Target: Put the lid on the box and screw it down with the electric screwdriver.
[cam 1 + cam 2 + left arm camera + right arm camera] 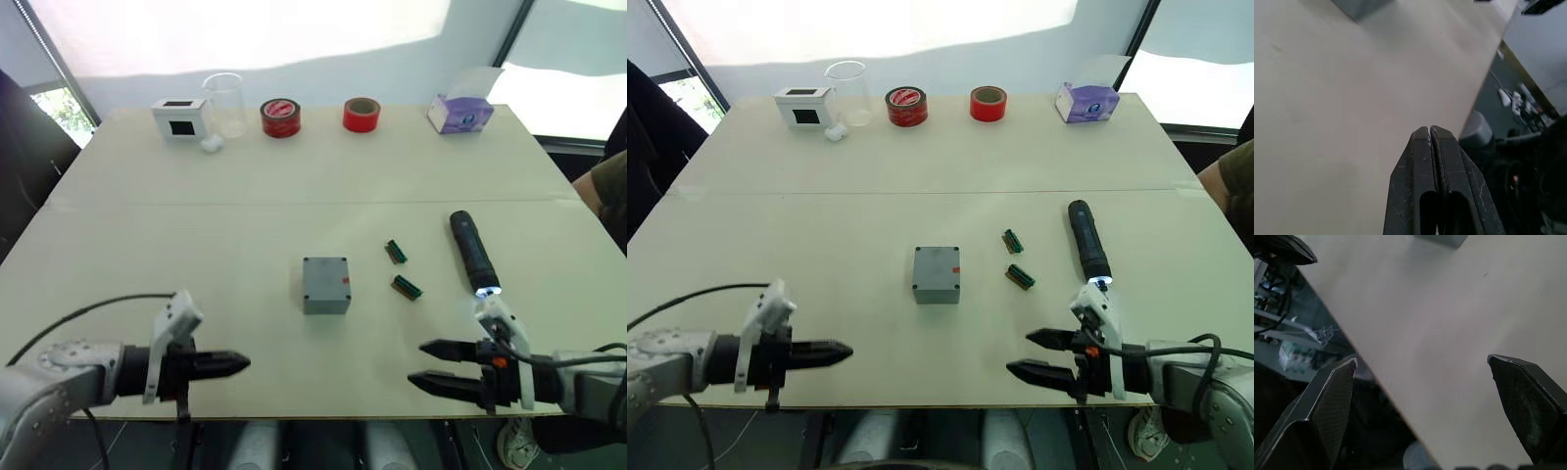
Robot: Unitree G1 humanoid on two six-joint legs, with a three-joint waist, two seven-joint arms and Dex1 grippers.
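The grey box (326,284) stands mid-table with the lid (325,269) lying flat on top, small screw holes at its corners and a red mark on its right side. To its right lies the black electric screwdriver (473,253), pale tip pointing toward the near edge. My left gripper (240,364) hovers at the near edge, left of the box, shut with nothing in it. My right gripper (416,363) hovers at the near edge just short of the screwdriver's tip, open and empty. A corner of the box (1359,7) shows beyond the shut left fingers (1420,147).
Two small green pieces (396,252) (407,287) lie between box and screwdriver. Along the far edge stand a white box with a black window (179,119), a clear beaker (224,103), two red tape rolls (280,117) (361,114) and a purple tissue box (460,113). A person's arm (607,196) shows at right.
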